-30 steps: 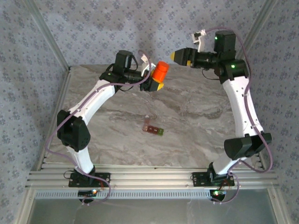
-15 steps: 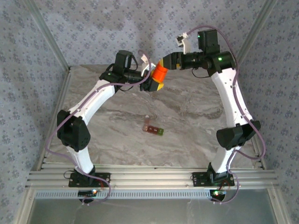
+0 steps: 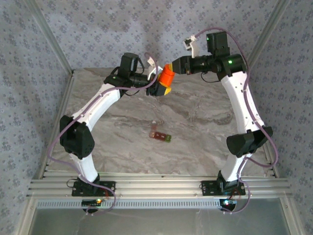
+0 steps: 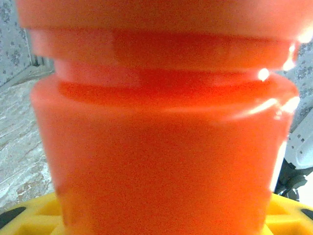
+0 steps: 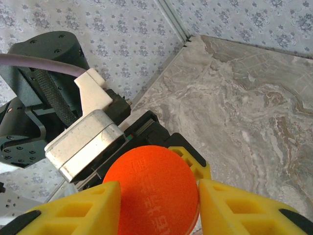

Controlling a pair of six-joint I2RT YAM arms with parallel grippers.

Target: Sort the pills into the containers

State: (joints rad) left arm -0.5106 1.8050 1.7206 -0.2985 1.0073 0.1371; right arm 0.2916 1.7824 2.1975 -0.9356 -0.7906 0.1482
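Grip on the orange plastic pill bottle (image 3: 167, 76) belongs to the left gripper (image 3: 164, 88), its jaws partly closed round the body above the grey marbled table (image 3: 210, 122). The right wrist view adds the right gripper (image 5: 156, 198), whose yellow fingers (image 5: 83, 208) are part open at the round orange cap (image 5: 152, 178). The top view places the dark red-brown compartment strip with one green end (image 3: 160, 134) flat at mid-table, well apart from both.

Raised lettering crosses the orange bottle cap (image 5: 151, 188), but it is too faint to read.
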